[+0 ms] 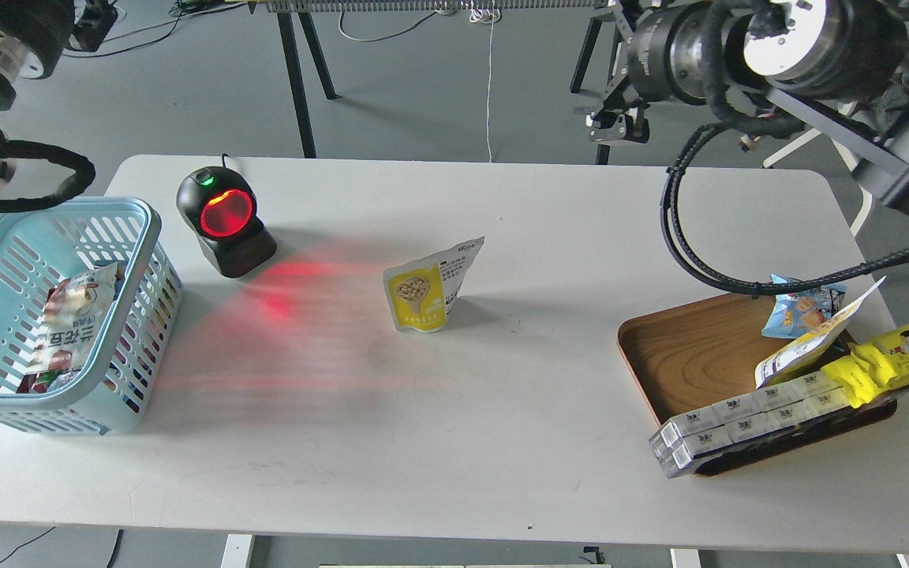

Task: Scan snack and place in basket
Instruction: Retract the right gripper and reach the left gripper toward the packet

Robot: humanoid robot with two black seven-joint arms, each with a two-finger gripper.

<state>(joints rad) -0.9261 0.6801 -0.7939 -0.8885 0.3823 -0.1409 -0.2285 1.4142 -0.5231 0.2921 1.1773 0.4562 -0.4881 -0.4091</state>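
The snack point(424, 292) is a small pouch with a yellow front, a bean picture and a white top. It stands upright on the white table near the middle, and nothing holds it. The light blue basket point(148, 237) sits at the table's left edge with a few packets inside. My right gripper point(611, 67) is raised high at the back right, far from the snack. Its lower finger point(619, 126) sits well off the wrist axis, so it looks open and empty. My left gripper point(95, 14) is at the top left above the basket, mostly cut off by the frame edge.
A black scanner point(224, 222) with a glowing red window stands right of the basket and throws red light across the table. A brown wooden tray point(687, 355) at the right holds a blue pouch point(800, 306), a bright yellow packet point(892, 355) and white boxes point(746, 422).
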